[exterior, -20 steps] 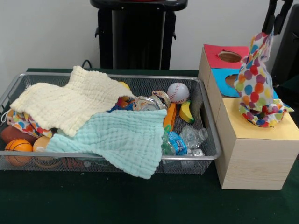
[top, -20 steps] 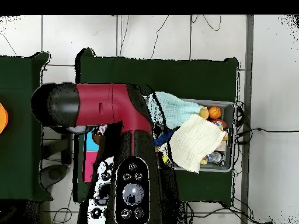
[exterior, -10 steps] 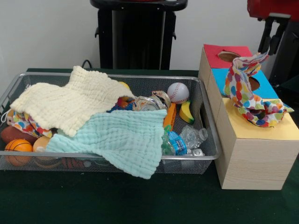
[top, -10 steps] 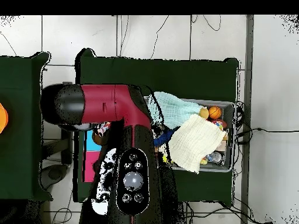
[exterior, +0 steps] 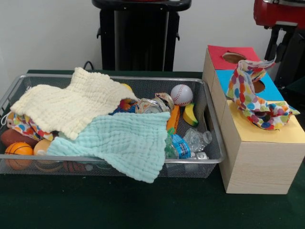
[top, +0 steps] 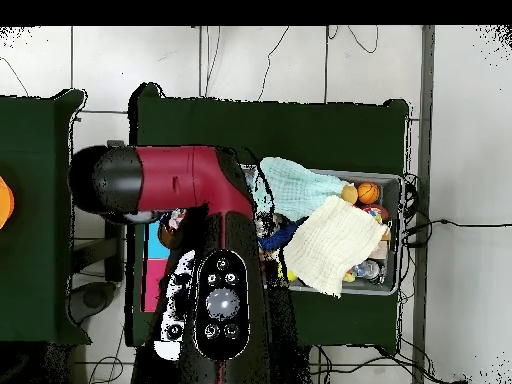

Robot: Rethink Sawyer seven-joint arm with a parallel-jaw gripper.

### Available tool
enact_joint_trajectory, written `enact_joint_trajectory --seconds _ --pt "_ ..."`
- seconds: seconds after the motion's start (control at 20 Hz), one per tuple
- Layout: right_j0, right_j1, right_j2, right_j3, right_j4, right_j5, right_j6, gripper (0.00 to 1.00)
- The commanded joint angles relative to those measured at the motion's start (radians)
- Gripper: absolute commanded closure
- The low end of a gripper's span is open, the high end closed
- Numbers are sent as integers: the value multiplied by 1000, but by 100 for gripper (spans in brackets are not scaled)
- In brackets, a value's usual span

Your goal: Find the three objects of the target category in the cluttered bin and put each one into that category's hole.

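Claw (exterior: 280, 44) by polka-dot cloth (exterior: 257, 98) on box (exterior: 259, 152).

plain white wall (exterior: 47, 33) out back, dark green tabletop (exterior: 119, 205), pale tiled floor (top: 460, 150) with cables (top: 455, 223) trailing around

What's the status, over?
Claw up by the box's far end, open or shut unclear. Polka-dot cloth draped over blue and yellow panels, not fully in a hole. Two blankets cover much of the bin.
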State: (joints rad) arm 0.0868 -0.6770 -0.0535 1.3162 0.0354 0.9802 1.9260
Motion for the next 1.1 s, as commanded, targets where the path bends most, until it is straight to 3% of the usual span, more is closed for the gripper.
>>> enact_joint_trajectory --seconds 0.05,0.35,1.1 --pt "16 -53 3 -44 24 193 195 100" --pt "24 -101 -27 -56 19 277 215 100" --pt "40 -85 -34 -38 63 233 256 100"
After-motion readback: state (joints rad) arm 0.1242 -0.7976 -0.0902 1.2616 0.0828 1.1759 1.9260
